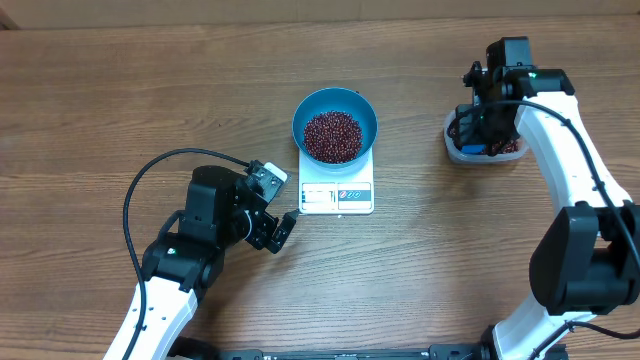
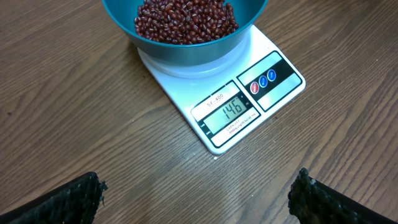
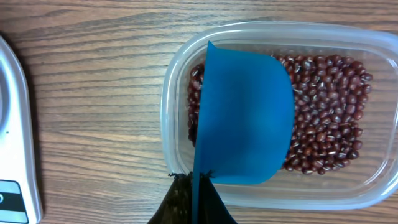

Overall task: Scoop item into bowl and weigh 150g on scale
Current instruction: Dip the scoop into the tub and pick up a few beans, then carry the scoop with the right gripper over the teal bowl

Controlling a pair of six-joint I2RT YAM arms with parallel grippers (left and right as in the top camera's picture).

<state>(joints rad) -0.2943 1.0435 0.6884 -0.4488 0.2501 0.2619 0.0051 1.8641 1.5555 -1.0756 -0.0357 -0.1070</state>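
The beans (image 1: 333, 135) lie in two places: a heap fills the bottom of the blue bowl (image 1: 302, 112), and the rest sit in a clear plastic tub (image 3: 174, 68) at the far right of the table (image 1: 120, 90). The bowl stands on the far part of the white scale (image 1: 337, 197), leaving the display (image 2: 231, 111) on the near edge uncovered. It reads 146, just short of the target.

The step in hand looks like topping up: the weighing is nearly done and only a few more beans are needed.

The right gripper (image 3: 193, 186) is pressed together on the thin handle of a blue scoop (image 3: 245, 118), which hangs over the tub's left half. Whether the scoop carries any beans cannot be told from this side. The left gripper (image 1: 278, 205) is spread wide and holds nothing; it sits just left of the scale's near corner, apart from it and facing the display.

The next move calls for a very small load, carried left to the bowl and tipped in slowly, a trickle at a time. A full scoop would probably overshoot. The scoop should also keep off the bowl's rim, since a nudge could upset the reading.
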